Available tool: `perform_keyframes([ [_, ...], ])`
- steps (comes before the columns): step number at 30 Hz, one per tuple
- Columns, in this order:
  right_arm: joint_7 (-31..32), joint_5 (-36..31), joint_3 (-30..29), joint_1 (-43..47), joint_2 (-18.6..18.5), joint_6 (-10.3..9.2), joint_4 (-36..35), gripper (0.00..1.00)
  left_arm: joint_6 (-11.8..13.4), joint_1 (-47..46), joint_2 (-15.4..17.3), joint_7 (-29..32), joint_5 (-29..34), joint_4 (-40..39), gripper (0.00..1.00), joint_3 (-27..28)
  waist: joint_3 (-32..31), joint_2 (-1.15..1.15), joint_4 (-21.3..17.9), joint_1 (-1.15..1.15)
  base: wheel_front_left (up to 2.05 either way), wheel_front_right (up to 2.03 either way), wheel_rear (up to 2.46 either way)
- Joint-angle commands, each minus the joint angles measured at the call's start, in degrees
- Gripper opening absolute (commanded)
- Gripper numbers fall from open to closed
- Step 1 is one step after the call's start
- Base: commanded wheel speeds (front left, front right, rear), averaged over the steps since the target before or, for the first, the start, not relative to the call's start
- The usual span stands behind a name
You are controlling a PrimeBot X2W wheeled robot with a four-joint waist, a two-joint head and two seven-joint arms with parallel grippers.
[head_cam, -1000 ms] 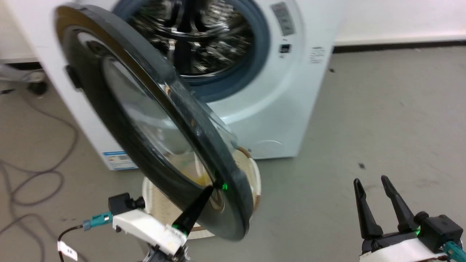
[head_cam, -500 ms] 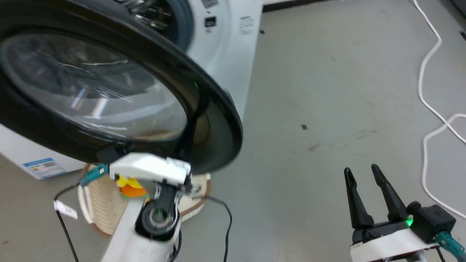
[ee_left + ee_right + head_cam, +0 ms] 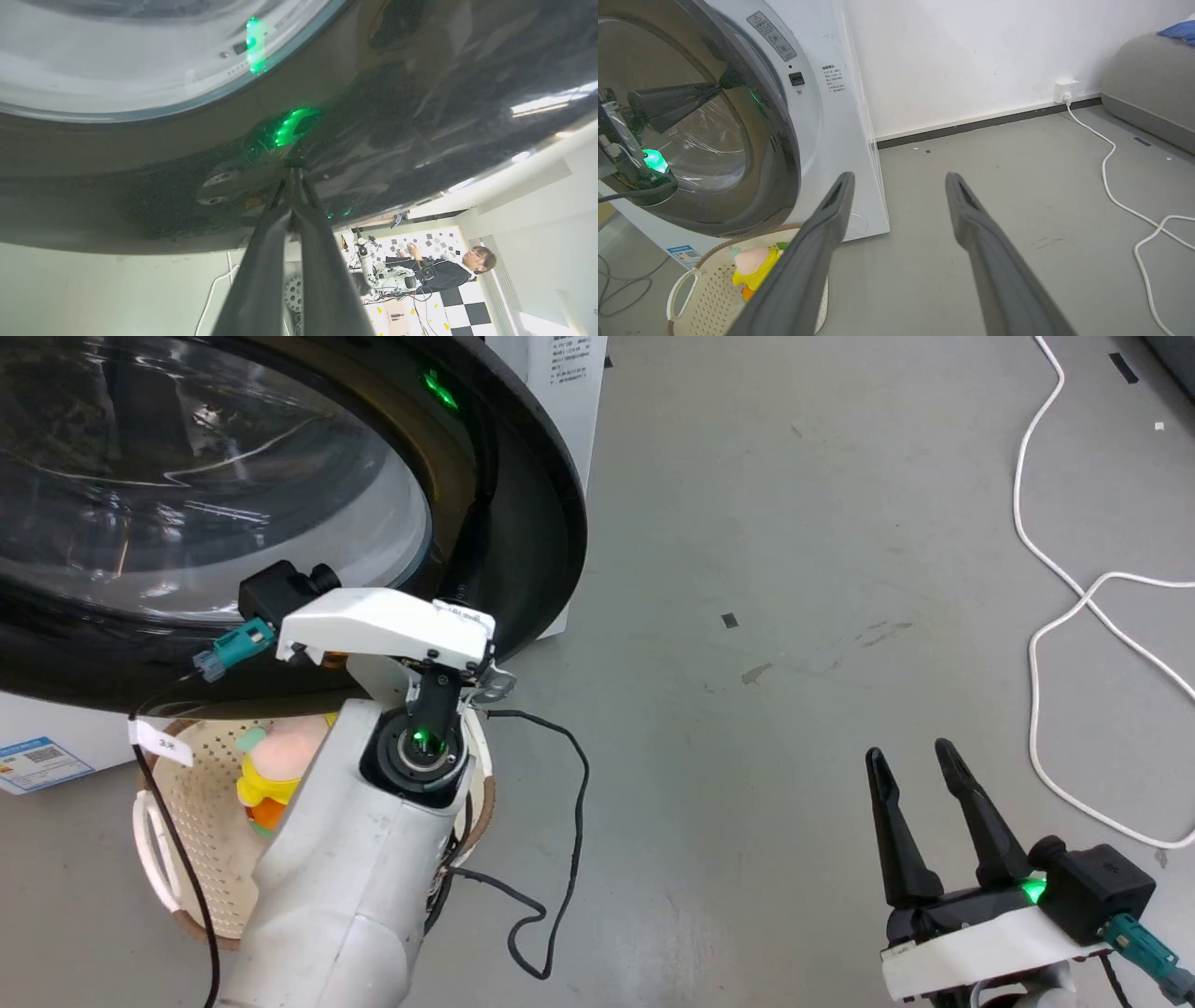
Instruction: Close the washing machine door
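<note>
Right wrist view first: is the washing machine door (image 3: pixel 780 154) shut yet?

— Nearly, I'd judge. It lies close over the front of the washing machine (image 3: pixel 831 116) and covers the drum. Whether it is fully home and latched I cannot tell.

— What is pushing it?

— The left tool (image 3: pixel 292 175). Its fingers are pinched narrow with nothing between them, and the tips touch the glossy outer face just right of the window. The right tool (image 3: pixel 907 751) is spread wide and empty above the floor, well apart from the machine.

— So what is left?

— Probably a last firm press until it catches, then drawing the arm away.

— And against a second ago?

— Then the door stood swung far out, with the drum opening in plain sight and the left tool's tip at its outer edge. Now it has come round over the opening. The head camera has turned too, so much of the shift in that view is its own. The right tool is unchanged. The basket (image 3: pixel 191 803) with its toy (image 3: pixel 280 761) sits on the floor under the door.
</note>
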Motion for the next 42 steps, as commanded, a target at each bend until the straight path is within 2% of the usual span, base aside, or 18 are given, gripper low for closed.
perform_keyframes([
  [1,-0.3,0.2,0.0,-1.0,0.4,0.05,0.1,1.00,-1.4,-1.2,0.1,-0.7,0.3,1.9,0.00,-0.8,-0.2,0.00,0.5,-0.01,0.00,0.00,0.00],
  [6,-0.3,-0.1,-0.7,-0.5,0.5,0.05,0.0,1.00,-4.4,0.0,0.1,-1.6,1.6,4.1,0.00,-3.7,-2.1,0.00,2.8,-0.01,0.00,0.00,0.00],
  [8,-0.3,-0.1,-0.9,-0.3,0.5,0.05,0.0,1.00,-4.9,0.8,0.2,-1.8,2.2,4.1,0.00,-4.4,-2.7,0.00,3.4,-0.01,0.00,0.00,0.00],
  [11,-0.3,-0.6,-1.8,0.5,0.0,0.05,-0.4,1.00,-6.1,4.7,2.2,-3.4,7.6,2.2,0.00,-9.0,-5.2,0.00,6.2,-0.01,0.00,0.00,0.00],
  [12,-0.3,-0.6,-1.8,0.5,0.0,0.05,-0.4,1.00,-6.1,4.7,2.2,-3.4,7.6,2.2,0.00,-9.0,-5.2,0.00,6.2,-0.01,0.00,0.00,0.00],
  [14,-0.3,-0.9,-2.5,1.3,-0.5,0.05,-0.9,1.00,-6.2,8.2,4.7,-5.2,12.9,-0.5,0.00,-12.2,-7.0,0.00,8.9,-0.01,0.00,0.00,0.00],
  [19,-0.3,-1.2,-2.7,2.4,-1.3,0.05,-1.2,1.00,-2.0,12.9,11.1,-7.1,25.5,-5.7,0.00,-17.1,-9.2,0.00,13.3,-0.01,0.00,0.00,0.00],
  [22,-0.3,-1.3,-2.9,3.0,-1.6,0.05,-1.4,1.00,1.0,15.9,13.9,-7.7,30.7,-10.4,0.00,-16.5,-10.2,0.00,15.9,-0.01,0.00,0.00,0.00],
  [23,-0.3,-1.3,-2.9,3.0,-1.6,0.05,-1.4,1.00,1.0,15.9,13.9,-7.7,30.7,-10.4,0.00,-16.5,-10.2,0.00,15.9,-0.01,0.00,0.00,0.00],
  [26,-0.3,-1.4,-3.0,3.6,-2.0,0.05,-1.6,1.00,4.7,19.3,15.6,-7.8,36.1,-16.7,0.00,-13.0,-11.0,0.00,18.4,-0.01,0.00,0.00,0.00],
  [29,-0.3,-1.5,-3.2,4.1,-2.2,0.05,-1.9,1.00,8.6,24.2,15.1,-7.9,40.9,-23.1,0.00,-7.4,-11.5,0.00,20.6,-0.01,0.00,0.00,0.00],
  [31,-0.3,-1.5,-3.0,4.3,-2.3,0.05,-1.9,1.00,10.0,27.8,14.3,-7.9,43.7,-26.2,0.00,-4.1,-11.8,0.00,21.8,-0.01,0.00,0.00,0.00],
  [38,-0.3,-1.7,-2.5,4.6,-2.7,0.05,-1.7,1.00,10.6,37.1,10.7,-7.9,52.8,-31.9,0.00,1.7,-12.6,0.00,24.3,-0.01,0.00,0.00,0.00],
  [39,-0.3,-1.7,-2.5,4.7,-2.8,0.05,-1.6,1.00,10.4,38.0,10.2,-7.9,54.1,-32.2,0.78,1.9,-12.8,0.00,24.6,-0.01,0.00,0.00,0.00],
  [40,-0.2,-1.7,-2.5,4.9,-2.9,0.05,-1.5,1.00,10.2,39.0,9.9,-7.9,55.5,-32.3,1.00,1.7,-13.0,0.00,25.0,-0.01,0.00,0.00,0.00],
  [42,0.1,-1.7,-2.2,5.2,-3.1,0.05,-1.3,1.00,9.5,40.6,9.4,-7.9,57.4,-31.3,1.00,0.8,-13.2,0.00,25.5,-0.01,0.00,0.00,0.00],
])
